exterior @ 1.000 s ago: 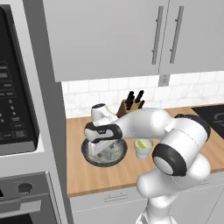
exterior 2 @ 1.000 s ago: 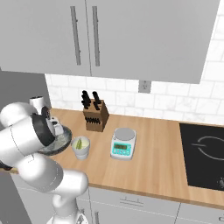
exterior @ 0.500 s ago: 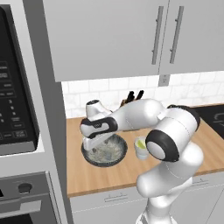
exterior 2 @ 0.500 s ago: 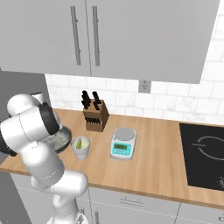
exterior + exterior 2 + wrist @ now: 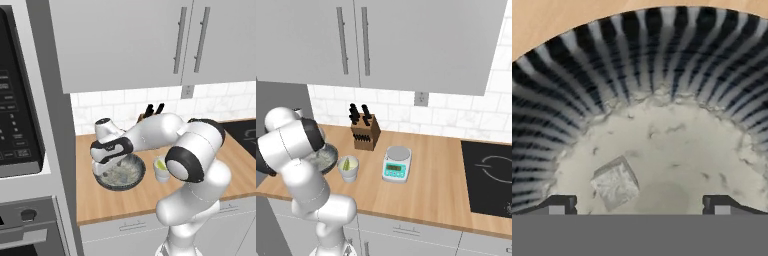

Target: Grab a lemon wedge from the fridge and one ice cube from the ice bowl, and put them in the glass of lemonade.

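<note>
Close under the hand, the gripper [image 5: 640, 204] has its two dark fingertips [image 5: 558, 204] spread wide apart with nothing between them, poised just above the pale floor of the ice bowl [image 5: 637, 55]. The ice cube [image 5: 615, 183] lies on that floor nearer the left-hand tip, a small whitish block turned so one corner points toward the camera; it is roughly as wide as it is deep, so it has no clear long axis. Beyond it the bowl's wall rises in dark and pale stripes. From the left base view, the gripper [image 5: 107, 165] hangs over the ice bowl [image 5: 131, 181] on the wooden counter [image 5: 95, 200], and the glass of lemonade [image 5: 160, 170] stands upright just beside the bowl, a yellow-green lemon wedge [image 5: 159, 164] showing in it. Farther back, a white-and-teal scale [image 5: 396, 165] sits near the glass, with a knife block [image 5: 364, 134] against the tiled wall.
</note>
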